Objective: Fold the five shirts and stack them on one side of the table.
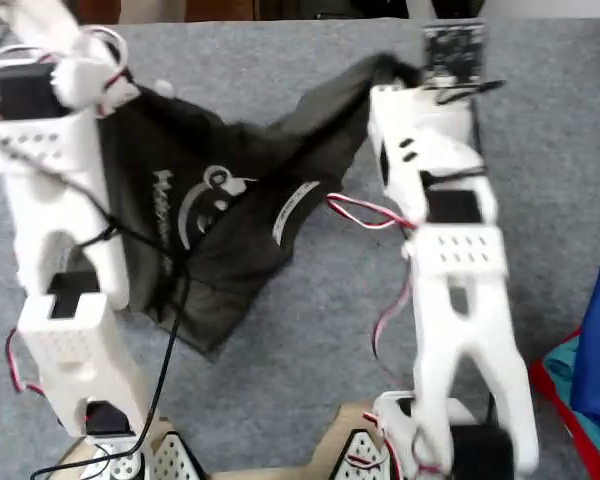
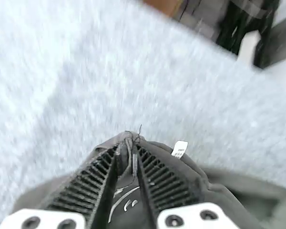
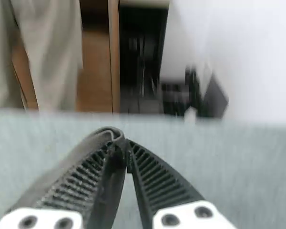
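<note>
Holding stage: left gripper (image 2: 128, 149) and right gripper (image 3: 122, 149) each clamp an edge of the dark printed cloth shirt (image 1: 230, 215) over the grey desk (image 1: 320, 320); next, likely spreading it flat.

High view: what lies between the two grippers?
The dark shirt spans that stretch in the high view; the wrist views show the left gripper and right gripper each shut on an edge of it.
</note>
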Tool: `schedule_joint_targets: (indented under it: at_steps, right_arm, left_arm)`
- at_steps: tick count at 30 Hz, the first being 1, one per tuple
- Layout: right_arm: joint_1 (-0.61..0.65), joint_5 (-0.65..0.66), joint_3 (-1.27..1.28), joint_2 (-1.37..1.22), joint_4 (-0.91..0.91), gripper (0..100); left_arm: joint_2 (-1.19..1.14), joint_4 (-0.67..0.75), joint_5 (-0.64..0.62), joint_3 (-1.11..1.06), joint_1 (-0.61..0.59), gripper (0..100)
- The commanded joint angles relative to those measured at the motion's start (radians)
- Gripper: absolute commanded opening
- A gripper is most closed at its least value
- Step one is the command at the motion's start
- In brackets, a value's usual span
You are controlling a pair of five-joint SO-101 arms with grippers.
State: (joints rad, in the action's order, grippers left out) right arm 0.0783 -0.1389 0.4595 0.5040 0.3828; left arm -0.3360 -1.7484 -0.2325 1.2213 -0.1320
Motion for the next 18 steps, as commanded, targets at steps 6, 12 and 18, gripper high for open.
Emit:
schedule_joint_targets:
  at_steps: [6,12,18]
  right_arm:
    - [-0.021,-0.002,-0.285,0.335,0.190,0.5]
    - [-0.022,0.000,-0.446,0.421,0.241,0.5]
    - [-0.031,0.002,-0.596,0.435,0.245,0.5]
  left_arm:
    - [0.427,-0.012,0.104,0.058,-0.012,2]
    - [0.679,-0.009,0.209,0.064,-0.020,2]
    - [0.843,0.011,0.269,0.057,-0.204,2]
